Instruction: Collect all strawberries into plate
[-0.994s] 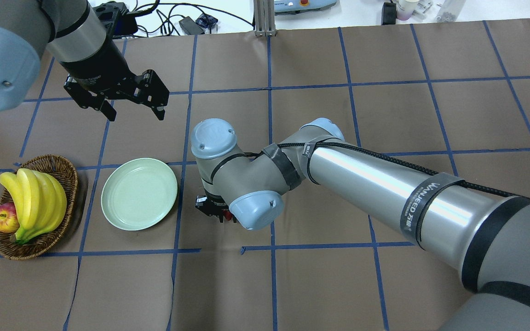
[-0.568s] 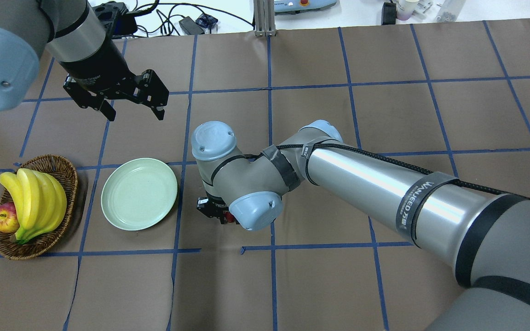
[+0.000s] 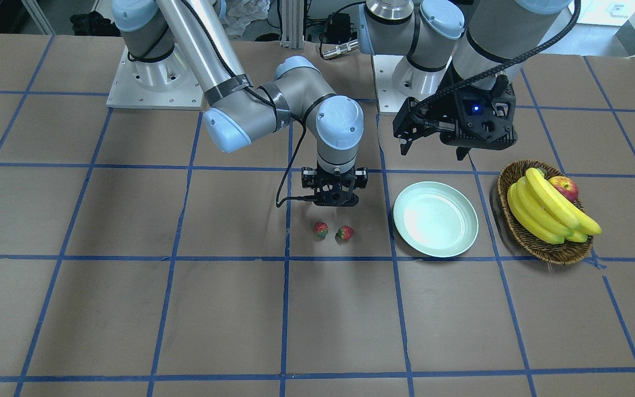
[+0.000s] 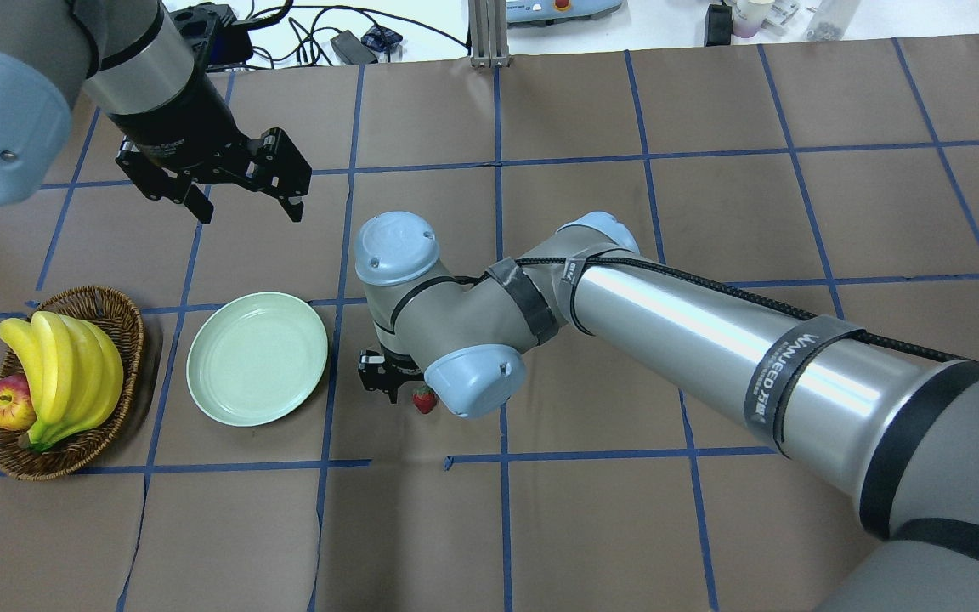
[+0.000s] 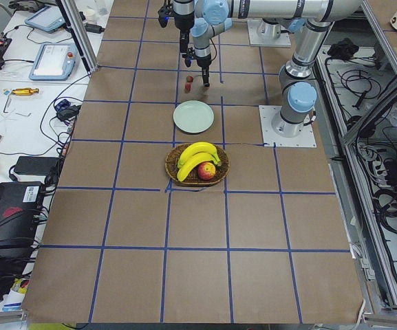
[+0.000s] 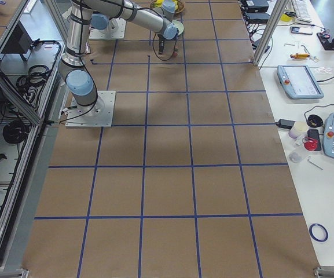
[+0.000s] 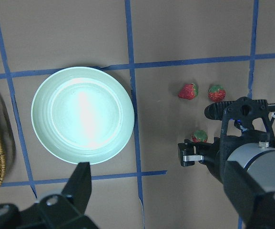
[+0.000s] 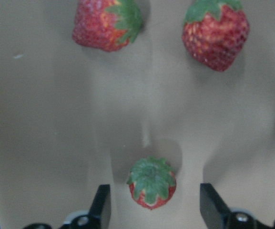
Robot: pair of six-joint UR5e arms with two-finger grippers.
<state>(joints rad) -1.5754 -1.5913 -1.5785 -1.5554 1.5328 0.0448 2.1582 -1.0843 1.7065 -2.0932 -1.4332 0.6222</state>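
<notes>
Right gripper (image 8: 154,200) wide open around one strawberry (image 8: 151,183), apart from it.

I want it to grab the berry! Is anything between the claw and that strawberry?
No, nothing visible. The strawberry sits right between the open fingers of the right gripper, with bare table around it. The way to the plate looks open too.

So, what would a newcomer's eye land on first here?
Probably the right gripper, low over the table with its open fingers either side of one strawberry, two more strawberries lying just beyond it. Next, the pale plate beside them, with nothing in it, and past it the wicker basket of bananas and an apple. The left gripper hangs open above the table, holding nothing.
</notes>
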